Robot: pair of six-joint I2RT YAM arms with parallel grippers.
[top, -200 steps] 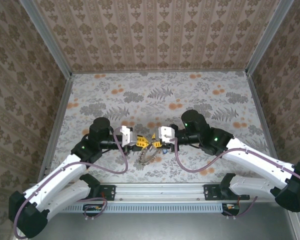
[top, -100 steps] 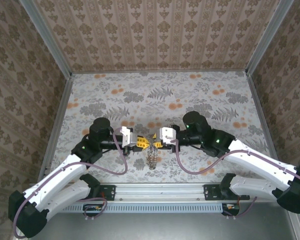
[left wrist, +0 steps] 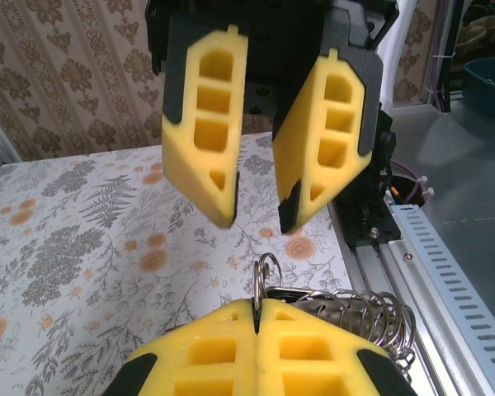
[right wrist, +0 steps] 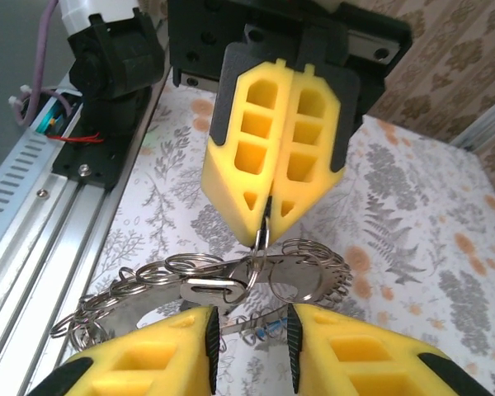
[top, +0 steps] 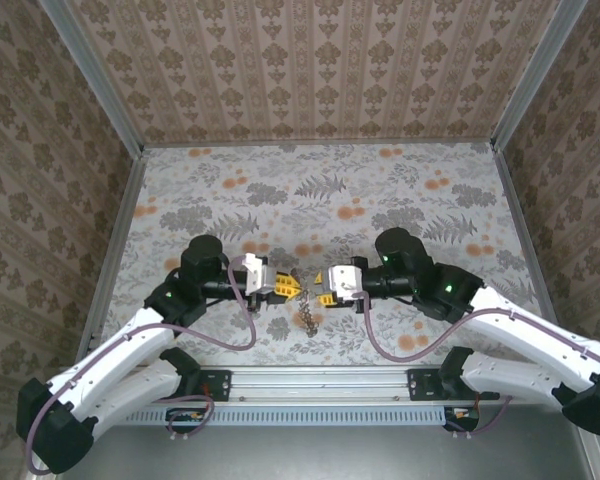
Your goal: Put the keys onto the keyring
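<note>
Two grippers meet tip to tip above the table (top: pixel 400 190), by the middle of its near edge. The left gripper (top: pixel 289 288) is clenched, its fingers (left wrist: pixel 313 351) pressed together on a thin wire loop (left wrist: pixel 268 271) of the keyring (right wrist: pixel 309 279). The keyring hangs from that grip, between and below both grippers, its toothed hoop strung with many small rings (right wrist: pixel 107 301). From above, the keys are too small to tell from those rings. The right gripper (top: pixel 320 291) is released, fingers apart, facing the left gripper's tips and grasping nothing.
</note>
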